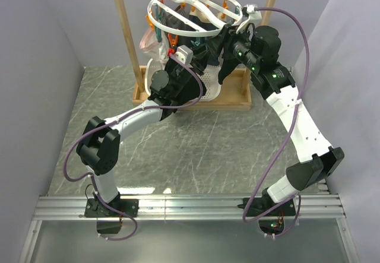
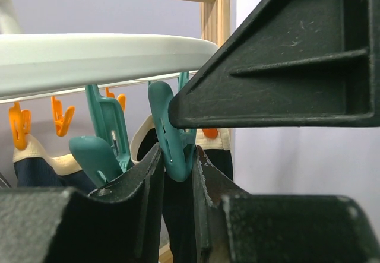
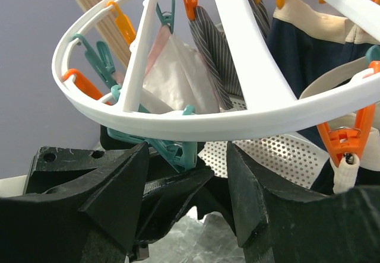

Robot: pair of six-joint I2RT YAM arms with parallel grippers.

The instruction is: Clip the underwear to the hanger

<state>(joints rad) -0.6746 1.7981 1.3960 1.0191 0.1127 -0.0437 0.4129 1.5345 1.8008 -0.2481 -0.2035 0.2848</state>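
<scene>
The round white hanger [image 1: 193, 8] hangs from the wooden rack, with orange and teal clips under its ring. My left gripper [image 2: 177, 150] is shut on a teal clip [image 2: 172, 135] and squeezes its handles just under the ring [image 2: 101, 58]; in the top view it [image 1: 189, 44] is below the hanger. Black fabric, the underwear [image 2: 178, 215], hangs right behind that clip; I cannot tell whether the clip holds it. My right gripper [image 3: 187, 150] is open beneath the ring [image 3: 196, 123], its fingers [image 3: 119, 192] on either side of the same clip [image 3: 178, 150].
A navy garment with a cream waistband [image 3: 309, 49], a striped cloth [image 3: 217, 49] and a pale pink-white garment [image 3: 175, 73] hang from other clips. The white perforated basket [image 1: 209, 86] stands on the wooden rack's base [image 1: 196, 101]. Grey walls close in both sides.
</scene>
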